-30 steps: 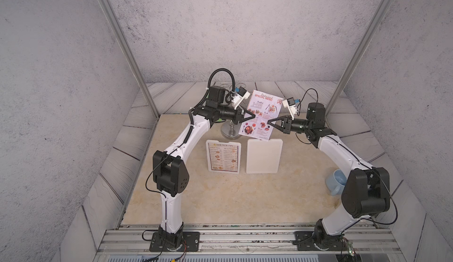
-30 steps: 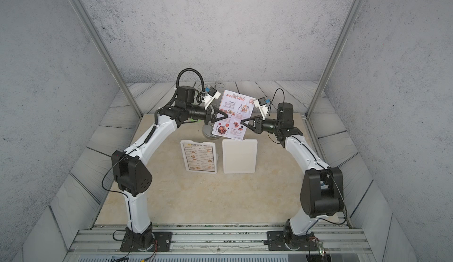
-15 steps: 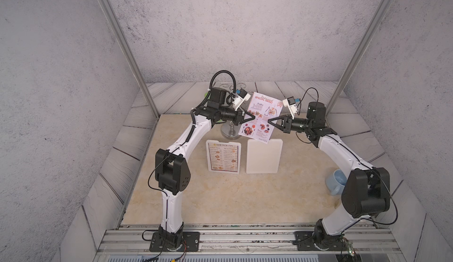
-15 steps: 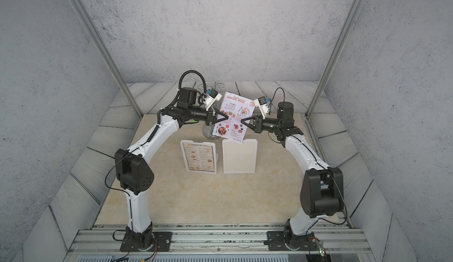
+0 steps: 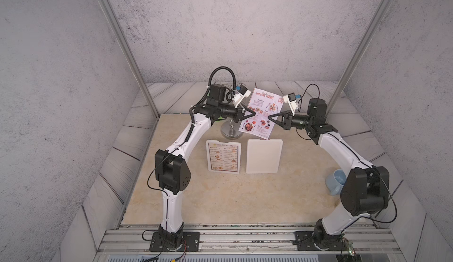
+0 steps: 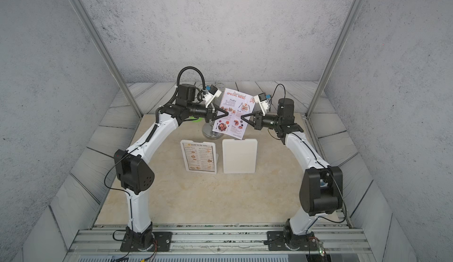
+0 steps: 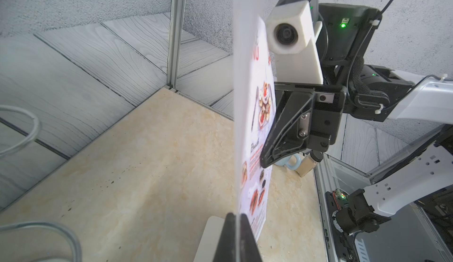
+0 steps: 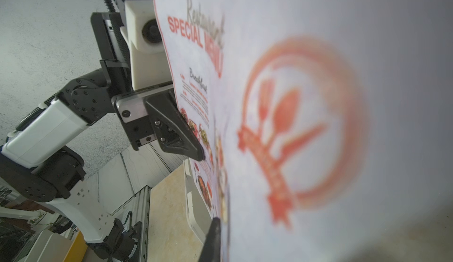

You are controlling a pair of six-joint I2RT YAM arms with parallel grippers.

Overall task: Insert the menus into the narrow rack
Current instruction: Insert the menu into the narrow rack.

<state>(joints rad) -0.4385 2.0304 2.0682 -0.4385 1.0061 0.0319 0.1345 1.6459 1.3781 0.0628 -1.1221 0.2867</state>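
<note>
The white "SPECIAL MENU" sheet (image 5: pixel 261 112) (image 6: pixel 233 126) hangs upright in the air above the table's back. My left gripper (image 5: pixel 254 114) (image 7: pixel 236 215) is shut on its left edge; in the left wrist view the sheet (image 7: pixel 259 131) runs edge-on between the two fingers. My right gripper (image 5: pixel 269 117) (image 8: pixel 220 220) is closing on the right edge of the sheet (image 8: pixel 294 101), with one finger showing against the printed face. The "DIM SUM INN" menu (image 5: pixel 223 157) stands in a white holder. A bare white rack (image 5: pixel 263 156) stands right of it, just below the held sheet.
A round metal stand base (image 5: pixel 230 133) sits behind the held sheet's lower left corner. A pale blue mug (image 5: pixel 335 181) lies by the right arm's elbow. Grey sloped panels and two metal posts border the beige table (image 5: pixel 220 199).
My right gripper is closing the last bit onto the sheet's right edge. The left gripper has kept its grip, and the sheet has barely shifted.
</note>
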